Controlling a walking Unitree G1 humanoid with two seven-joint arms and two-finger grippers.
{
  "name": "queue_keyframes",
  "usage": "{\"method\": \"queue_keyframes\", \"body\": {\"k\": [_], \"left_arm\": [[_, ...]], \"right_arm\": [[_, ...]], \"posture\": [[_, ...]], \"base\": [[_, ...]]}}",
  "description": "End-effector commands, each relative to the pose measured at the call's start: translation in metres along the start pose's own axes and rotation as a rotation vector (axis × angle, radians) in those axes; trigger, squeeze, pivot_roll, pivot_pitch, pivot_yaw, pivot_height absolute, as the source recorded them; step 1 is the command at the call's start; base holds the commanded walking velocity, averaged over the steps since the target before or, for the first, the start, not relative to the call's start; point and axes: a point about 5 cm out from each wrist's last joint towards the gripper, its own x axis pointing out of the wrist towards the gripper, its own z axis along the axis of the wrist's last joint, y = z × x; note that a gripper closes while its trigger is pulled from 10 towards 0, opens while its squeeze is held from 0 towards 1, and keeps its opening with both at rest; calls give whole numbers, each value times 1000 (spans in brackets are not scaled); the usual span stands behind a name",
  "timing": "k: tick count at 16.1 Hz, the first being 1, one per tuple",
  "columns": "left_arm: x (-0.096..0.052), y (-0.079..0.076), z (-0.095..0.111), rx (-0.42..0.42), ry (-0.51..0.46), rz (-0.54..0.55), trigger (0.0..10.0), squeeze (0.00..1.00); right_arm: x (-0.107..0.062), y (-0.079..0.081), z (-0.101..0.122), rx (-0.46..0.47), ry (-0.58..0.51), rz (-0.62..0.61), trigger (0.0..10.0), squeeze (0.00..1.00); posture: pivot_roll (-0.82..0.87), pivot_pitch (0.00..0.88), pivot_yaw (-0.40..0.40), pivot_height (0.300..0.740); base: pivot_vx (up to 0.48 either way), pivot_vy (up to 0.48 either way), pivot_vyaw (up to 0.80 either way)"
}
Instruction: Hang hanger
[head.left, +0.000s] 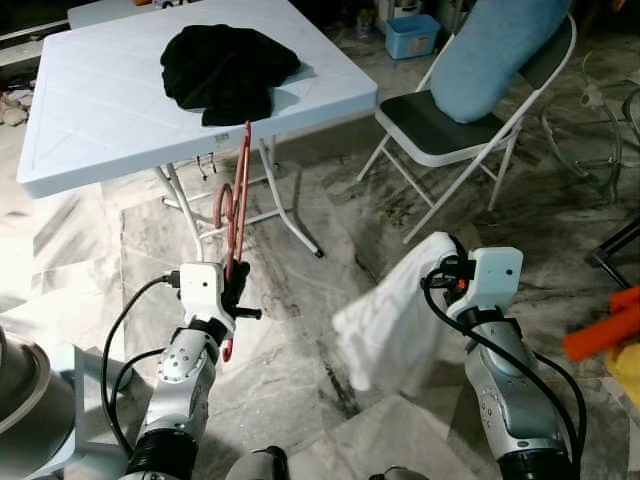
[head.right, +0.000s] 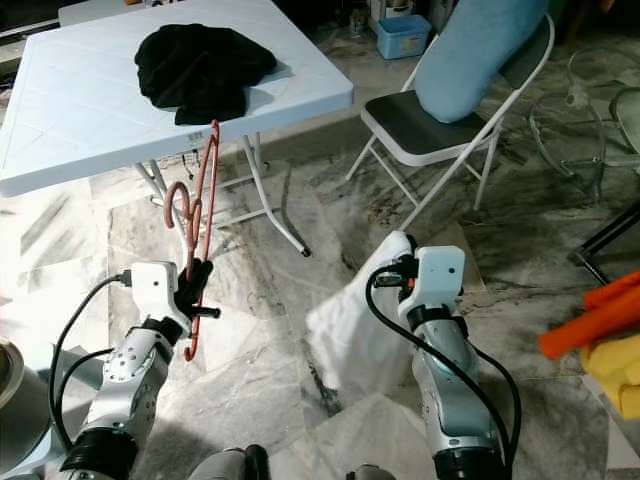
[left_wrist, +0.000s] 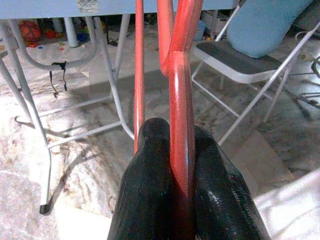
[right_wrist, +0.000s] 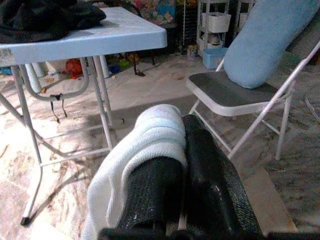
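A red plastic hanger (head.left: 237, 205) stands nearly upright in front of me, its hook curling out at mid-height. My left gripper (head.left: 236, 283) is shut on its lower part; in the left wrist view the black fingers (left_wrist: 150, 195) press on the red bar (left_wrist: 181, 150). My right gripper (head.left: 440, 270) is shut on a white cloth (head.left: 385, 325), which drapes down toward the floor; in the right wrist view the white cloth (right_wrist: 145, 150) folds over one finger (right_wrist: 210, 180).
A white folding table (head.left: 100, 100) with a black garment (head.left: 225, 70) on it stands ahead. A folding chair (head.left: 450, 130) with a blue cushion (head.left: 500, 50) is at the right. Orange and yellow items (head.left: 610, 340) lie far right on the marble floor.
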Motion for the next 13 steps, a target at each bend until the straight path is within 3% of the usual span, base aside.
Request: {"method": "queue_keyframes", "body": {"k": [1,6,9,13], "left_arm": [[2,5,7,10,-17,4,10000,0],[10,0,33,38,-108,-26,10000,0],[10,5,31,30,-100,-9,10000,0],[11,4,43,27,-140,-12,10000,0]], "right_arm": [[3,2,14,-16,-59,14,10000,0],[8,-4,27,-39,-94,27,10000,0],[9,-1,27,-37,-95,35,10000,0],[12,6,35,-62,-125,77,10000,0]], "posture": [[-93,88,76,740],[-94,93,67,740],[-89,96,64,740],[-76,100,59,740]], "base": [[251,0,544],[273,0,554],[321,0,558],[402,0,0]]}}
